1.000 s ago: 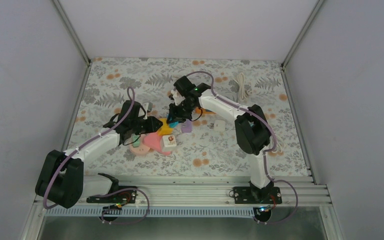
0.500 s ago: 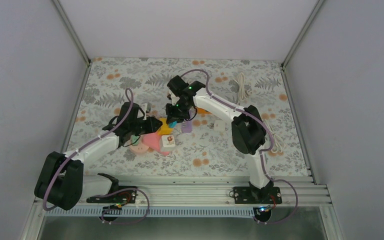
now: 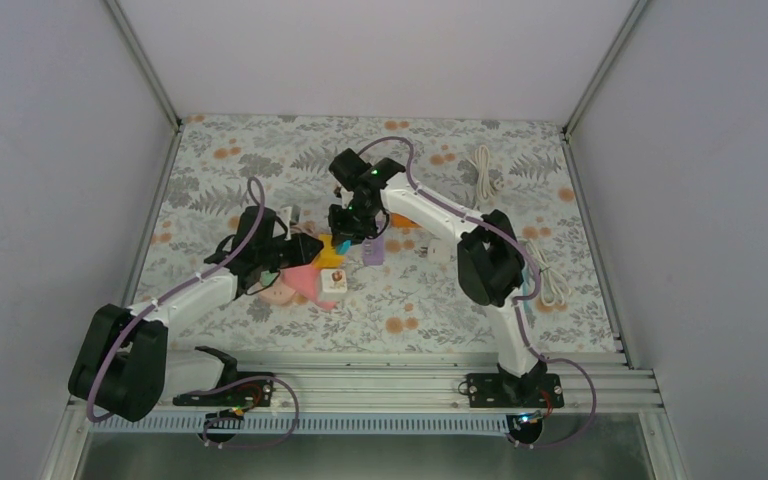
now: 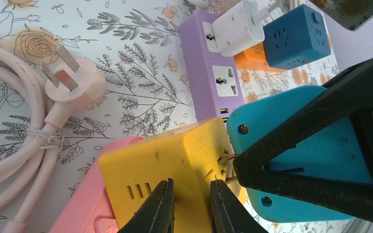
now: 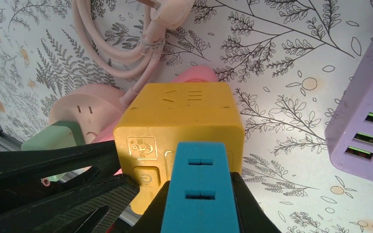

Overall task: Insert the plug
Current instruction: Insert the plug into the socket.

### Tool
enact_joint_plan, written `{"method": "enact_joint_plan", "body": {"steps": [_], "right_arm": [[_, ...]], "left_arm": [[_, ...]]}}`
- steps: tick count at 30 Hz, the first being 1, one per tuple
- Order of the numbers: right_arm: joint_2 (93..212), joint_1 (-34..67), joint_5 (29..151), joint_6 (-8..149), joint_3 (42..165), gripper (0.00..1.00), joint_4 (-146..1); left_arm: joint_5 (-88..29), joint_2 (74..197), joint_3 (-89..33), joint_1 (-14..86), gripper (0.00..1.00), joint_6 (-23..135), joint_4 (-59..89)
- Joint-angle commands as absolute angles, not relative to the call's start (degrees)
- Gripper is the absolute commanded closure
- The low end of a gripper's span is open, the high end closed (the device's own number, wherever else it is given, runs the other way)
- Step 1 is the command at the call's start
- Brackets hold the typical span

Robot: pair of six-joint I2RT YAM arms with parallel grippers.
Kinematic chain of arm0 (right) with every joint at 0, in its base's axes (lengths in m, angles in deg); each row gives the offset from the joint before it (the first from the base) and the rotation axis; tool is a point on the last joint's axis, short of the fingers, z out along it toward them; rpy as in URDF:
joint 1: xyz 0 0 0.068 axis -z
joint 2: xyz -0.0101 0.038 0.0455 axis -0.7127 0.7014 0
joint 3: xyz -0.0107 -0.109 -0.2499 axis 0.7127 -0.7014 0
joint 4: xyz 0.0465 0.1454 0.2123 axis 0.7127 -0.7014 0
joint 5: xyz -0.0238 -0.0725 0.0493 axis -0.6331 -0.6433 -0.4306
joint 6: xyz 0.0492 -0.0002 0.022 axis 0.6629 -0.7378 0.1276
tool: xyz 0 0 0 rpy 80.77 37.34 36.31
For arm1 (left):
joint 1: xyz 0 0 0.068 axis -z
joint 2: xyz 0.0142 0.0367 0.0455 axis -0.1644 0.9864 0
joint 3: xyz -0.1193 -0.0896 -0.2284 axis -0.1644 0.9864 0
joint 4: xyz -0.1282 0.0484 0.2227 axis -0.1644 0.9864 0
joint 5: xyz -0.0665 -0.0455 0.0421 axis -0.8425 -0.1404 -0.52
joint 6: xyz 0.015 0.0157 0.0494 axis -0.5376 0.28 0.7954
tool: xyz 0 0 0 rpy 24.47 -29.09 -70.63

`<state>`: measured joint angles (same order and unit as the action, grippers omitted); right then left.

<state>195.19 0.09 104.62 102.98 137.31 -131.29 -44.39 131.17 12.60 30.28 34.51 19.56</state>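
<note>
My right gripper (image 5: 201, 191) is shut on a blue plug (image 5: 201, 194). In the left wrist view the blue plug (image 4: 281, 121) shows two metal prongs (image 4: 226, 158) partly entered in a side socket of the yellow socket cube (image 4: 175, 165), with a short length of prong still bare. My left gripper (image 4: 190, 206) is shut on the cube's near edge, fingers close together. From above, the left gripper (image 3: 305, 252) and right gripper (image 3: 348, 235) meet at the yellow cube (image 3: 332, 258) mid-table.
The cube rests on a pink socket (image 3: 305, 285) whose pink cable (image 5: 121, 53) and plug (image 4: 73, 82) lie beside it. A purple power strip (image 4: 213, 82) holds a white charger (image 4: 238, 26); a dark blue cube (image 4: 296, 36) lies beyond. A white cable (image 3: 482, 170) lies at back right.
The right arm has held the blue plug against the yellow cube. The left gripper has stayed at the cube and closed slightly.
</note>
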Motion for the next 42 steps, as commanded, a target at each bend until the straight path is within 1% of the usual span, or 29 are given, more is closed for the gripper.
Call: {"method": "enact_joint_plan", "body": {"steps": [1,5,16,20,22,28,32,33,34,35,37,38,39,41,42], "right_arm": [[202.16,-3.60,104.12,105.74,136.57,0.96,-124.89],[202.38,-3.65,104.02,107.61,138.27,0.96,-123.06],[203.58,-5.07,102.64,108.95,139.46,0.96,-120.23],[204.92,-5.51,99.69,108.18,144.58,0.96,-123.64],[204.50,-5.45,98.07,108.43,145.03,0.96,-124.28],[203.10,-5.50,96.69,109.01,141.75,0.96,-124.13],[200.72,-4.65,97.05,109.27,135.64,0.96,-121.52],[199.86,-4.32,97.84,109.19,134.26,0.95,-120.38],[198.99,-4.07,98.22,108.85,133.75,0.89,-119.77],[198.39,-3.86,98.34,108.13,133.95,0.79,-119.61],[197.30,-3.41,98.72,106.48,135.25,0.62,-119.52],[196.65,-3.19,99.05,105.52,135.92,0.56,-119.56],[195.90,-2.97,99.56,105.05,136.52,0.50,-119.52],[193.41,-2.20,99.97,104.58,136.31,0.40,-119.38],[191.64,-1.90,99.42,104.55,135.50,0.37,-119.15]], "left_arm": [[-43.37,135.94,17.03,31.23,0.81,34.46,28.53],[-43.29,135.97,17.49,31.25,0.83,34.28,28.29],[-43.46,137.40,18.42,31.59,0.83,34.02,26.92],[-42.96,137.36,18.67,31.60,0.83,33.84,27.11],[-42.22,137.05,18.62,31.60,0.83,33.69,27.63],[-40.47,136.39,18.31,31.56,0.83,32.90,28.34],[-39.70,135.48,18.15,31.40,0.83,32.79,29.22],[-39.67,135.27,18.18,31.37,0.83,32.83,29.42],[-39.66,134.99,18.06,31.28,0.83,32.91,29.62],[-39.66,134.70,17.76,31.14,0.81,33.08,29.91],[-39.62,134.04,16.75,30.71,0.75,33.58,30.89],[-39.56,133.53,16.00,30.39,0.70,33.91,31.73],[-39.48,133.12,15.05,29.95,0.68,34.30,32.66],[-39.45,132.29,12.88,28.76,0.62,35.02,34.52],[-39.26,131.74,11.83,28.27,0.60,35.45,35.47]]}}
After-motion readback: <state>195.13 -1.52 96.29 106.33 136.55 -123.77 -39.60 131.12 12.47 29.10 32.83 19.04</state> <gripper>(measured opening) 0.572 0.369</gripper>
